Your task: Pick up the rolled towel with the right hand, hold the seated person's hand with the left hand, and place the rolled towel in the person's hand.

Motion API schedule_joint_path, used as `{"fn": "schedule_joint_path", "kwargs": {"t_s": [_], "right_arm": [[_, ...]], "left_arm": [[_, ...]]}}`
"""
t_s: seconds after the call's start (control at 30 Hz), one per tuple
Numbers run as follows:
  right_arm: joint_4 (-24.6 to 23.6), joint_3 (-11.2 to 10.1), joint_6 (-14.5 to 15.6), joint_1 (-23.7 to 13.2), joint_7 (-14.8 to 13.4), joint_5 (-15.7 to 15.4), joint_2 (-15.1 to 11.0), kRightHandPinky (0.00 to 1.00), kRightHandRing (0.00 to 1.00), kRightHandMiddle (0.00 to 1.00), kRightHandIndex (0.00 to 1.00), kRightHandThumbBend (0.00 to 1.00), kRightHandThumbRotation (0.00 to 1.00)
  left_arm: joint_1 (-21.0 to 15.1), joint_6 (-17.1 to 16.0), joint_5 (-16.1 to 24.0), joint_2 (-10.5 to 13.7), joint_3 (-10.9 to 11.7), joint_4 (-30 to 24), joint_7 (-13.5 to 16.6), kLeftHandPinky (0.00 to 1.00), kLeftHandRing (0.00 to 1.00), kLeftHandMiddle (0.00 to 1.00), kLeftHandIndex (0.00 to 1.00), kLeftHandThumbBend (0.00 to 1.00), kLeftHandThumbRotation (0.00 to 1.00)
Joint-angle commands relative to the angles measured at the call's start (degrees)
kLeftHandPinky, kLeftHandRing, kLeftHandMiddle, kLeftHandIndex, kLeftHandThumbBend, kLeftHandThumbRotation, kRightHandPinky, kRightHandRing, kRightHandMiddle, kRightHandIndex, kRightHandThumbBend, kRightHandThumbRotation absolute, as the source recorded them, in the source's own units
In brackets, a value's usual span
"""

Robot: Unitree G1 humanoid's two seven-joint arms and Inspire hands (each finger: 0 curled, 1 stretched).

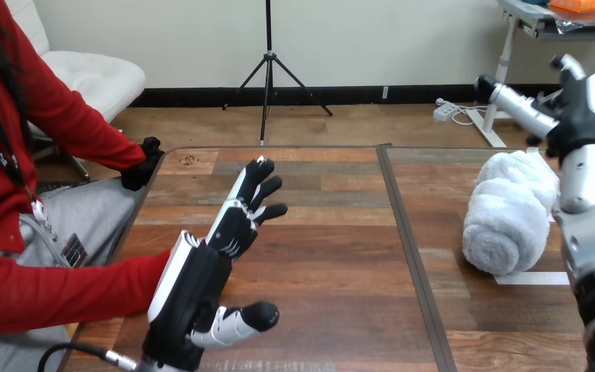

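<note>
The wooden table (333, 256) spreads under both hands, its dark seam running between them. A red sleeve (54, 294) comes in from the left hand's outer side and ends right behind that hand's white back shell. The person's hand at that sleeve's end is hidden, so I cannot tell whether the two touch. The rolled towel (507, 213) lies on the table just below and inward of the right hand, untouched by its fingers, with the silver forearm crossing its outer edge. It is well apart from the left hand. The left hand (197, 287) is spread wide open, fingers straight and pointing away across the table, thumb stuck out sideways, gripping nothing. The right hand (585, 108) is raised above the towel, open and empty, one finger stretched straight toward the table's middle. The person's other hand (143, 164) rests at the table's edge, beyond the left hand's fingertips and apart from them. A white strip (538, 277) shows beside the towel's near end.
</note>
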Motion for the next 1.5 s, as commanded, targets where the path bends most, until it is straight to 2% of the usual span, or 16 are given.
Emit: {"fn": "schedule_joint_path", "kwargs": {"t_s": [0.0,0.03,0.2,0.4,0.63,0.8,0.87,0.9,0.97,1.0,1.1,1.17,1.23,1.47], "right_arm": [[13.31,4.66,1.81,-18.57,2.51,-2.9,-5.46,0.27,0.38,0.52,0.88,1.0,0.82],[14.23,5.09,1.74,-19.06,2.71,-3.19,-5.63,0.32,0.42,0.54,0.79,1.0,0.84],[18.63,7.49,2.71,-21.73,4.29,-4.86,-6.34,0.39,0.49,0.58,0.65,1.0,0.88],[22.53,9.52,3.02,-23.73,5.71,-6.3,-6.92,0.41,0.51,0.59,0.67,1.0,0.93],[25.67,11.57,2.85,-24.81,7.12,-7.51,-7.41,0.44,0.59,0.65,0.66,1.0,0.97],[27.5,13.09,4.02,-25.54,8.46,-8.45,-7.21,0.43,0.6,0.67,0.68,1.0,0.98],[28.04,13.69,4.58,-25.78,9.01,-8.75,-7.09,0.37,0.54,0.63,0.67,1.0,0.99],[28.52,14.44,5.09,-25.99,10.41,-9.31,-7.05,0.35,0.52,0.62,0.67,1.0,0.99],[29.1,15.34,5.58,-26.27,12.03,-9.87,-7.03,0.35,0.56,0.66,0.71,1.0,1.0],[29.4,16.56,5.04,-26.23,13.0,-10.95,-7.18,0.35,0.57,0.67,0.72,1.0,1.0],[29.94,19.07,3.51,-26.06,14.79,-13.16,-7.52,0.41,0.67,0.74,0.76,1.0,1.0],[30.25,20.22,2.76,-26.0,15.81,-14.12,-7.67,0.51,0.74,0.8,0.79,1.0,1.0],[30.53,20.75,2.19,-25.92,16.92,-14.51,-7.68,0.63,0.81,0.86,0.83,1.0,1.0],[31.23,21.87,1.25,-25.26,18.55,-14.93,-7.52,0.78,0.9,0.93,0.9,1.0,1.0]], "left_arm": [[-1.75,0.11,-2.19,1.31,-1.2,-3.37,-0.81,0.85,0.95,0.99,0.99,1.0,0.76],[-1.64,0.23,-2.31,1.37,-1.27,-3.52,-0.92,0.86,0.95,0.99,0.99,1.0,0.76],[-1.01,0.39,-2.56,1.55,-1.38,-4.19,-1.05,0.86,0.95,0.99,0.99,1.0,0.75],[-0.55,0.4,-3.03,1.85,-1.67,-4.86,-1.56,0.87,0.96,0.99,0.99,1.0,0.75],[-0.28,-0.34,-3.15,1.74,-1.69,-5.25,-1.45,0.87,0.95,0.99,0.99,1.0,0.75],[0.04,-0.54,-3.18,1.71,-1.84,-5.6,-1.36,0.87,0.95,0.99,0.99,1.0,0.76],[0.18,-0.57,-3.19,1.73,-1.92,-5.76,-1.34,0.86,0.95,0.99,0.98,1.0,0.76],[0.21,-0.8,-2.95,1.71,-1.87,-5.76,-1.16,0.86,0.95,0.99,0.98,1.0,0.76],[0.26,-1.09,-2.68,1.7,-1.82,-5.77,-0.95,0.85,0.94,0.99,0.98,1.0,0.76],[0.26,-1.17,-2.73,1.68,-1.93,-5.82,-1.01,0.85,0.94,0.99,0.98,1.0,0.76],[0.4,-1.16,-2.95,1.7,-2.24,-6.07,-1.22,0.85,0.94,0.99,0.98,1.0,0.76],[0.54,-1.08,-3.01,1.74,-2.39,-6.3,-1.3,0.85,0.94,0.99,0.98,1.0,0.76],[0.8,-0.61,-3.23,1.68,-2.6,-6.76,-1.4,0.85,0.94,0.99,0.98,1.0,0.75],[1.65,0.95,-5.19,1.89,-3.98,-8.51,-2.59,0.86,0.95,0.99,0.98,1.0,0.74]]}}
